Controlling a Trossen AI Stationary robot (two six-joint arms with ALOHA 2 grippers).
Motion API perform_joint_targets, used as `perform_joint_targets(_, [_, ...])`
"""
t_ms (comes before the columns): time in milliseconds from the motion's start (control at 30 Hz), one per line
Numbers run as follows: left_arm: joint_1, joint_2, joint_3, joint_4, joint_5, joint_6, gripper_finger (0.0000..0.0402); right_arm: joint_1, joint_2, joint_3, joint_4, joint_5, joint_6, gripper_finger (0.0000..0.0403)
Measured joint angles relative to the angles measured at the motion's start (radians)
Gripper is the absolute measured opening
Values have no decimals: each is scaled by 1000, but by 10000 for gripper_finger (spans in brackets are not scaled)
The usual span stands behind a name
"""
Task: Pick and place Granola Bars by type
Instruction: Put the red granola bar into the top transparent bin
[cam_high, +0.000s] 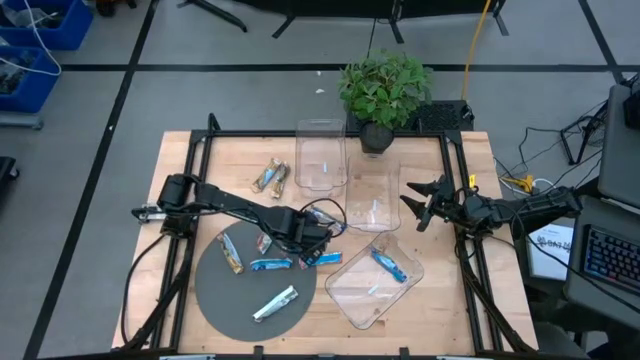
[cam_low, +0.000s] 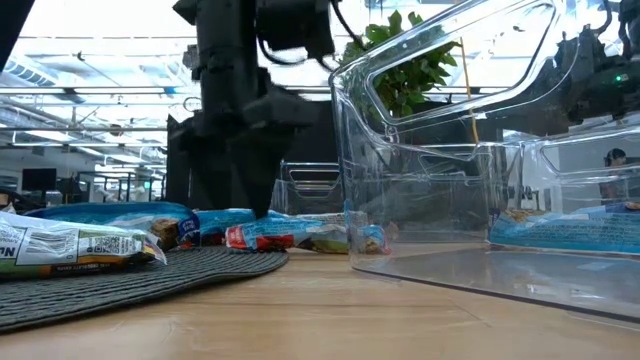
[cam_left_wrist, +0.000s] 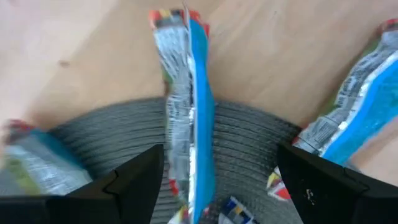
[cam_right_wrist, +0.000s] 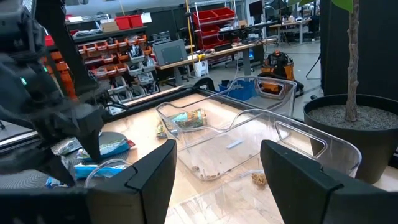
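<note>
Left gripper (cam_left_wrist: 214, 180), open and empty, straddles 1 light, crinkly, slippery blue bar (cam_left_wrist: 186, 106) at centre frame; best pinched mid-length.

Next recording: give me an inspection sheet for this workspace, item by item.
Surface: wooden table, round grey mat at front left.
Job's things: granola bars on and beside the mat; one blue bar in the nearest clear bin; two bars at rear left.
Clutter: potted plant.
Grippers: left gripper low over a blue bar at the mat's edge, jaws open; right gripper waiting at right, jaws open.
Cables: along the arms; more on the floor at right.
Surroundings: workshop shelving.
</note>
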Motion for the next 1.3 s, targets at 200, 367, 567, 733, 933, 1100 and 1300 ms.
perform_joint_targets(200, [1, -1, -27, -9, -1, -8, 310, 0, 0, 0, 0, 0, 0, 224])
perform_joint_targets(367, [0, -1, -62, -1, 16, 2, 310, 0, 0, 0, 0, 0, 0, 224])
perform_joint_targets(567, [0, -1, -67, -5, 44, 11, 310, 0, 0, 0, 0, 0, 0, 224])
perform_joint_targets(733, [0, -1, -67, -6, 51, 10, 279, 0, 0, 0, 0, 0, 0, 224])
perform_joint_targets(933, [0, -1, -67, -6, 50, 9, 191, 0, 0, 0, 0, 0, 0, 224])
perform_joint_targets(1100, [0, -1, -67, -5, 40, 3, 131, 0, 0, 0, 0, 0, 0, 224])
perform_joint_targets(1300, [0, -1, -66, -5, 39, 9, 67, 0, 0, 0, 0, 0, 0, 224])
